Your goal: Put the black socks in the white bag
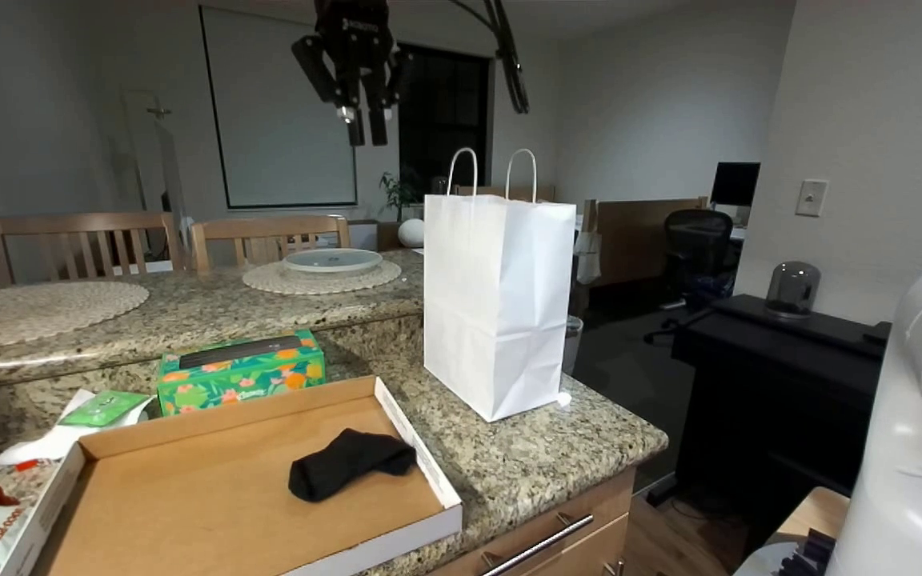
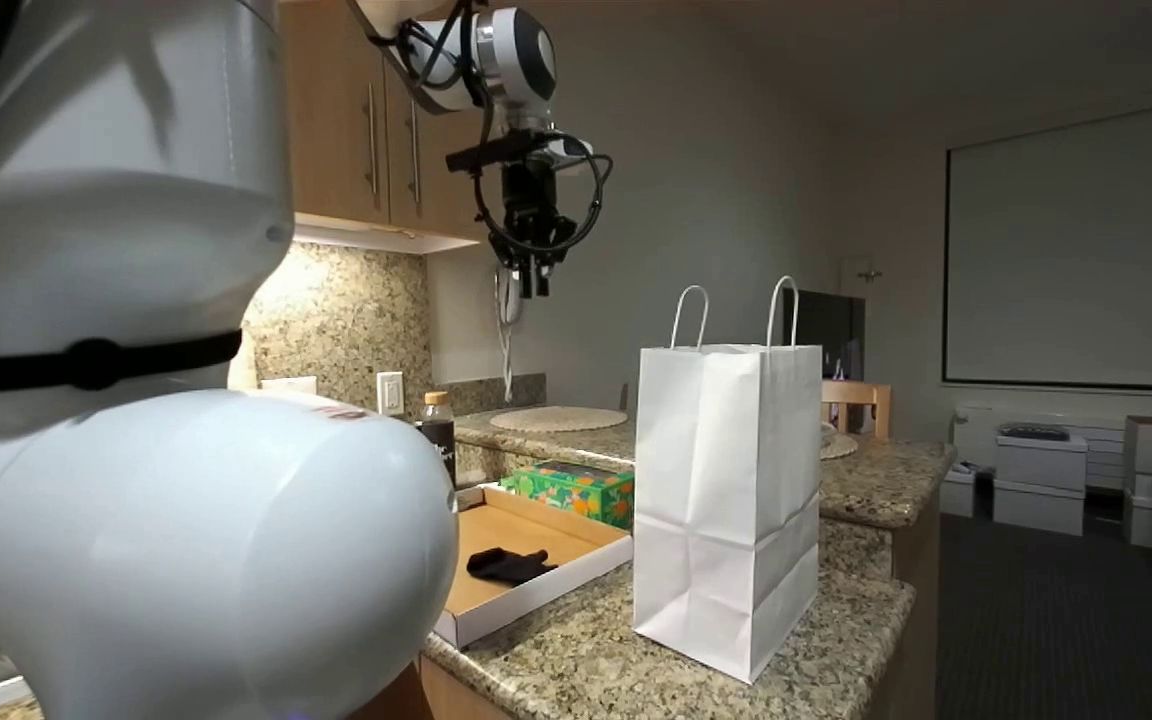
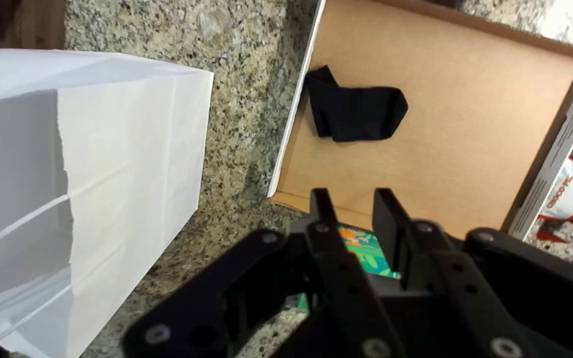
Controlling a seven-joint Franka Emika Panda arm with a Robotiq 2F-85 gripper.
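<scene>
The claw [image 3: 352, 196] hangs empty above and beside the white bag [image 3: 132, 164], its fingers [image 3: 322, 206] slightly parted. The bag stands upright, presumably so things drop in; just beside it, a black sock [image 3: 361, 114] lies in a tray [image 3: 450, 149], likely for easy picking. Only the wrist view shows the bag's inner walls [image 3: 13, 144].

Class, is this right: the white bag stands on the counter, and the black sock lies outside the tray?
Not quite: the black sock lies inside the tray, as the wrist view shows. The white bag does stand on the counter.
</scene>
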